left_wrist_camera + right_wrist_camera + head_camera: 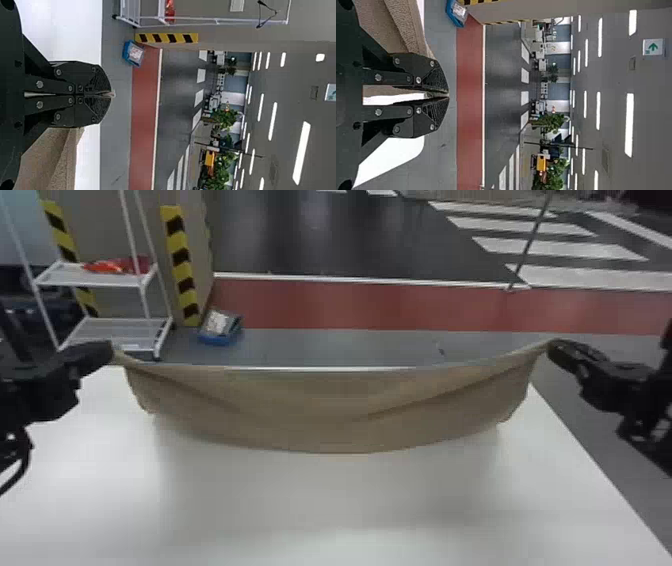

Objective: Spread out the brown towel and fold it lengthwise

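Note:
Between the two arms hangs the brown towel [330, 405], stretched wide above the far part of the white table, its upper edge sagging and its lower edge curved. At its left upper corner is my left gripper [111, 352], shut on the cloth; my right gripper [551, 346] is shut on the right upper corner. In the left wrist view the left gripper [111, 94] has its fingertips together, with the towel [47, 158] draping beside them. The right wrist view has the right gripper [447, 95] pinching cloth at its tips, the towel [399, 23] alongside.
The white table [320, 500] spreads below the towel, with its right edge [590, 455] running diagonally. Beyond it on the floor are a blue bin [220, 330] and a white rack [120, 322] at the left, and a thin pole [532, 240] at the back right.

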Controlling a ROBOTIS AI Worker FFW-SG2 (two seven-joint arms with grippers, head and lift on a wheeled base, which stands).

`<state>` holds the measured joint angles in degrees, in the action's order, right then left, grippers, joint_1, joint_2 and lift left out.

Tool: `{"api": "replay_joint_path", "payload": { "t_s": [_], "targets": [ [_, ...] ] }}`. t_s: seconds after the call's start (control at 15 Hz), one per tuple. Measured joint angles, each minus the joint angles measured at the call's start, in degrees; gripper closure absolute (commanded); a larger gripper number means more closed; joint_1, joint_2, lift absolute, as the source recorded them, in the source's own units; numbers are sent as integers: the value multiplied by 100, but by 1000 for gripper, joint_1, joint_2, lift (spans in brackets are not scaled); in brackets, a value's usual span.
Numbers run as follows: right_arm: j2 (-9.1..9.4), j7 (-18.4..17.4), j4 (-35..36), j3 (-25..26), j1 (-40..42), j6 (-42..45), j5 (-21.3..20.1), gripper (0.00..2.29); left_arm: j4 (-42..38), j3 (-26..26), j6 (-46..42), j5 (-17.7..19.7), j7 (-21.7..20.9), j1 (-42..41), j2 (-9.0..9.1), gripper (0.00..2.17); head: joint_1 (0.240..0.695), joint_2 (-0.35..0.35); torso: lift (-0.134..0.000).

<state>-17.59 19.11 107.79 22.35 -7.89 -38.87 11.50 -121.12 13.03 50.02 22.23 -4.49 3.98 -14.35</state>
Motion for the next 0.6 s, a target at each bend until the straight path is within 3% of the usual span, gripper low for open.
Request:
{"api": "replay_joint_path", "payload": {
  "t_s": [0.2,0.33,0.4,0.6],
  "targets": [
    [-232,-36,-1132,-463,-1156,101,-211,998,1005,-377,-783,-10,374,854,10,1440,474,-106,-125],
    [-274,-17,-1922,-737,-1812,613,-305,998,1705,-558,-1220,-16,492,1403,42,1436,433,-100,-125],
    [-281,13,-2355,-830,-2120,1051,-314,998,2067,-635,-1549,-11,530,1673,54,1436,389,-92,-125],
    [-380,218,-2794,-869,-2402,1528,-100,998,2302,-671,-1876,65,455,1903,2,1436,348,-88,-125]
  ]
}}
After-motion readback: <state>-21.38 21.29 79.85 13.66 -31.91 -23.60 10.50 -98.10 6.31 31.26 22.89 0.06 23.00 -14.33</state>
